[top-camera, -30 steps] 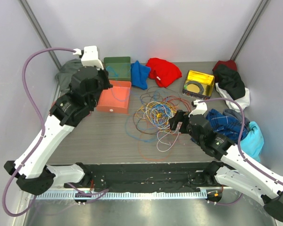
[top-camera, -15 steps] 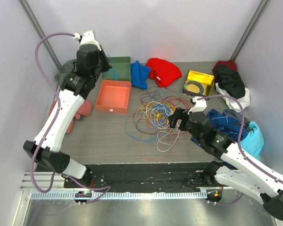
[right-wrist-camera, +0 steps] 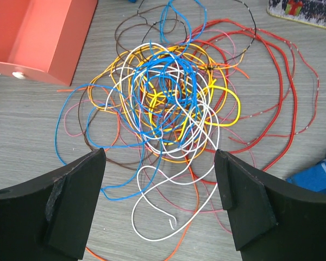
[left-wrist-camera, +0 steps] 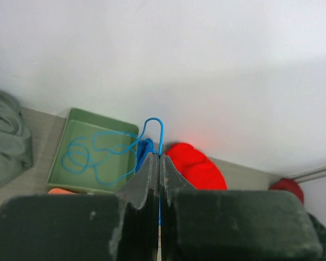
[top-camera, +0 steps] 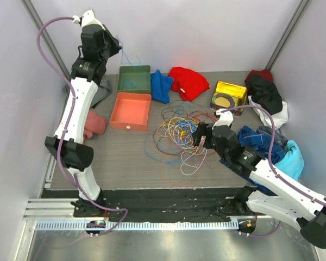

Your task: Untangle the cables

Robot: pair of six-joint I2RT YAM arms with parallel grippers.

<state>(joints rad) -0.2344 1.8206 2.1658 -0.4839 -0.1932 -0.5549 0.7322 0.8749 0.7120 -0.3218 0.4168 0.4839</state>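
A tangle of thin cables [top-camera: 179, 133] in blue, yellow, orange, red, white and brown lies mid-table; it fills the right wrist view [right-wrist-camera: 174, 103]. My right gripper [top-camera: 202, 136] [right-wrist-camera: 160, 179] is open and empty, just at the pile's right edge, its fingers well above the cables. My left gripper [top-camera: 115, 48] [left-wrist-camera: 159, 159] is raised high at the back left, shut on a blue cable [left-wrist-camera: 160, 133]. That cable's loose coils lie in the green tray [left-wrist-camera: 79, 174] [top-camera: 135, 81] below.
An orange tray [top-camera: 131, 111] stands left of the pile. A yellow tin [top-camera: 229, 95] stands at the back right. Red cloth [top-camera: 187, 81] and blue cloth [top-camera: 161, 86] lie at the back, more garments along the right edge [top-camera: 271, 136], and grey cloth at the left.
My left arm has swung back from over the orange tray to high above the green tray, carrying the blue cable. My right gripper has barely moved.
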